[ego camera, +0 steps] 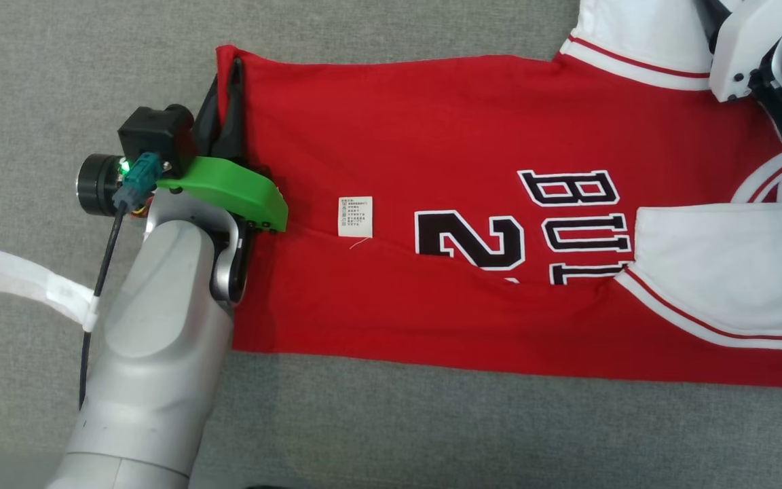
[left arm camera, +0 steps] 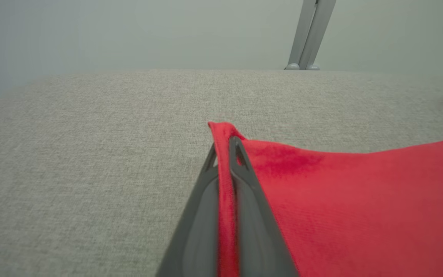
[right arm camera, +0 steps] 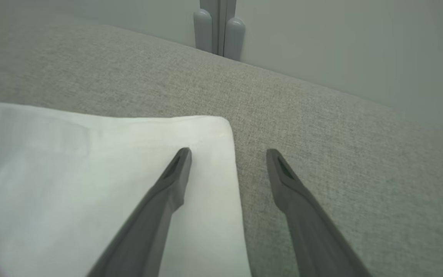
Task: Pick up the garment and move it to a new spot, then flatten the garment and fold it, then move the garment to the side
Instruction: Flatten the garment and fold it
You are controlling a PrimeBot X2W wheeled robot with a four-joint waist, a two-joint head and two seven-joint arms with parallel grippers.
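Here, a red basketball jersey [ego camera: 472,129] lies spread across a grey fabric surface [ego camera: 432,421], its hem towards the robot's left and its collar end towards the right. In the head view the black and white lettering [ego camera: 567,190] and a large numeral [ego camera: 472,238] run sideways across the chest. A small white care label [ego camera: 355,217] sits on the red cloth between the numeral and the hem. One white sleeve [ego camera: 717,265] with red trim is folded in over the body, and the other [ego camera: 635,34] lies at the far edge by the right arm's pale wrist housing [ego camera: 744,47]. The left gripper [ego camera: 228,81] is at the far hem corner, behind its green bracket [ego camera: 235,190]. In the left wrist view the left gripper [left arm camera: 224,150] is clamped on the jersey's red edge [left arm camera: 227,200]. That edge runs pinched between the two dark fingers [left arm camera: 252,215], and a small fold pokes out just past the tips. In the right wrist view the right gripper [right arm camera: 228,154] has its fingers spread wide apart and holds nothing. One finger [right arm camera: 156,207] is over the corner of the white sleeve [right arm camera: 71,181] and the other is over bare grey fabric [right arm camera: 321,127]. Whether either tip touches down cannot be told. A white tape strip [ego camera: 24,282] hangs from the left arm's cable, over the grey fabric and clear of the jersey.
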